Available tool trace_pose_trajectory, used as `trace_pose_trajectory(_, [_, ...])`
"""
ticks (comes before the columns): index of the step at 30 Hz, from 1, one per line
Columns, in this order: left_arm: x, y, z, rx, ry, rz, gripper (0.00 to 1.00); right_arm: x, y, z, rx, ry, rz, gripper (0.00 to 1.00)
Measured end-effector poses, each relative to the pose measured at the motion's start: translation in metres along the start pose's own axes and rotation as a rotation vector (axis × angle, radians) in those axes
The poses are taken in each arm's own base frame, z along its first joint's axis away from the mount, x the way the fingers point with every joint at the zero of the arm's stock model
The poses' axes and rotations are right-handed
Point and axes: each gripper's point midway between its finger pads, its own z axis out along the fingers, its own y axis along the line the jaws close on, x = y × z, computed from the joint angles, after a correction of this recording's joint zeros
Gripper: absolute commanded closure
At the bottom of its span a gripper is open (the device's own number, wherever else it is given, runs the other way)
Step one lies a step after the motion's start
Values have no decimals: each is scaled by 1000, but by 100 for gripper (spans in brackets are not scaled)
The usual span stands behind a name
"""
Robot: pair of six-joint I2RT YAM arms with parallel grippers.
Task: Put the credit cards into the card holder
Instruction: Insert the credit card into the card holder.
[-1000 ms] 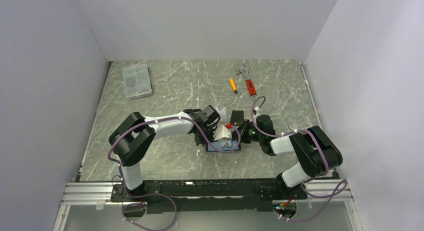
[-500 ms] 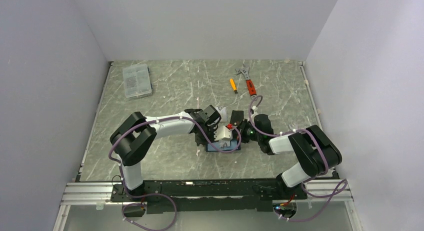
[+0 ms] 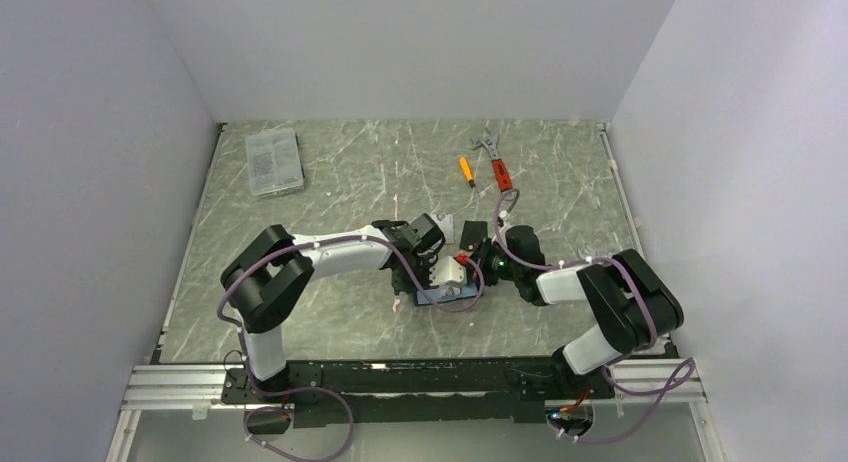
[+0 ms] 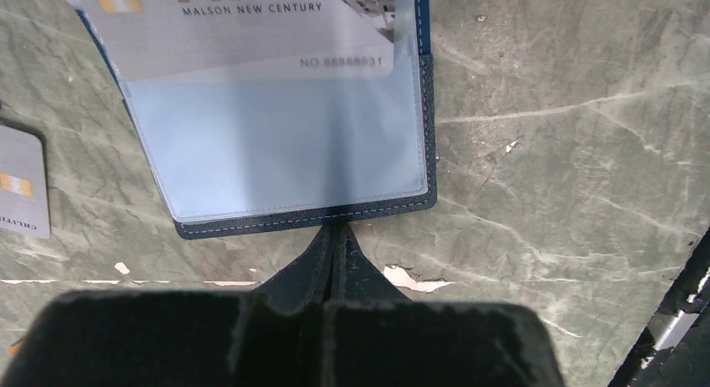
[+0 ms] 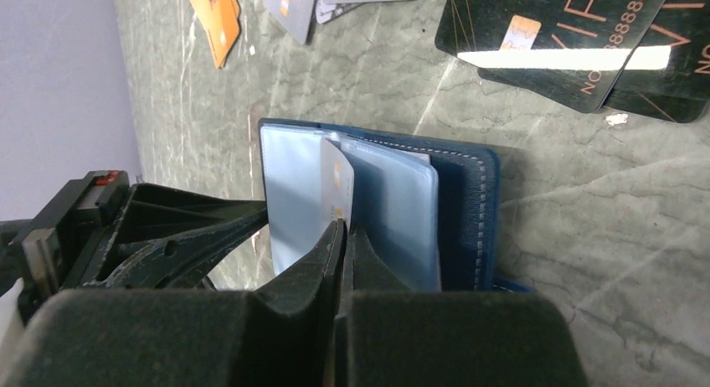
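Small dark navy-blue leather-like folding card holder (image 4: pixel 276 152) lies open and flat on the grey-green marbled table (image 3: pixel 350 172), mid-table between the two grippers, with its clear plastic pockets facing up. The thin silvery-white patterned card (image 5: pixel 337 182) stands on edge among the pockets. In the left wrist view it sits partway down one clear sleeve, with the printed number showing through. The right gripper (image 5: pixel 343 229) is closed tight on that card's near edge, with no gap between the fingers. The left gripper (image 4: pixel 335 232) is closed too, fingers pressed together and tips right at the navy stitched border of the holder - can't tell if it pinches the edge or just presses on it. Just beyond the holder, two black cards with gold lettering (image 5: pixel 569 43) overlap flat on the table. Further off are an orange-gold card (image 5: pixel 213 14) and a few loose silver cards (image 5: pixel 293 6), all flat. One more silver card (image 4: pixel 21 182) lies beside the holder's side edge, not touching it. Well apart at the far left is a clear grey compartment box (image 3: pixel 274 162). Towards the back, just right of centre, are a small orange-handled screwdriver (image 3: pixel 466 170) and a red-handled adjustable wrench (image 3: pixel 497 165) - near each other, apart from the cards.
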Motion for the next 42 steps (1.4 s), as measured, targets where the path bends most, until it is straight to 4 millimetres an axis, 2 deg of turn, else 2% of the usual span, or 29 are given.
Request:
trace_pose_trajectory(14, [0, 0, 1, 4, 18, 0, 100, 8, -2, 6, -15, 72, -2, 100])
trace_pose_trajectory(27, [0, 0, 2, 6, 22, -10, 100, 16, 6, 22, -14, 164, -35, 100])
trace_pose_trajectory(29, [0, 0, 1, 7, 22, -12, 100, 16, 6, 23, -3, 166, -39, 89])
trace_pose_trajectory(31, [0, 1, 1, 11, 16, -19, 100, 15, 7, 22, 11, 164, -45, 72])
trace_pose_trajectory(32, [1, 2, 0, 17, 7, -29, 100, 15, 7, 21, 17, 164, -47, 67])
trace_pose_trajectory(35, [3, 7, -2, 60, -49, -88, 100, 15, 10, 15, 33, 157, -63, 62])
trace_pose_trajectory(42, [28, 37, -17, 101, -153, -290, 100, 14, 10, 7, 82, 159, -78, 47])
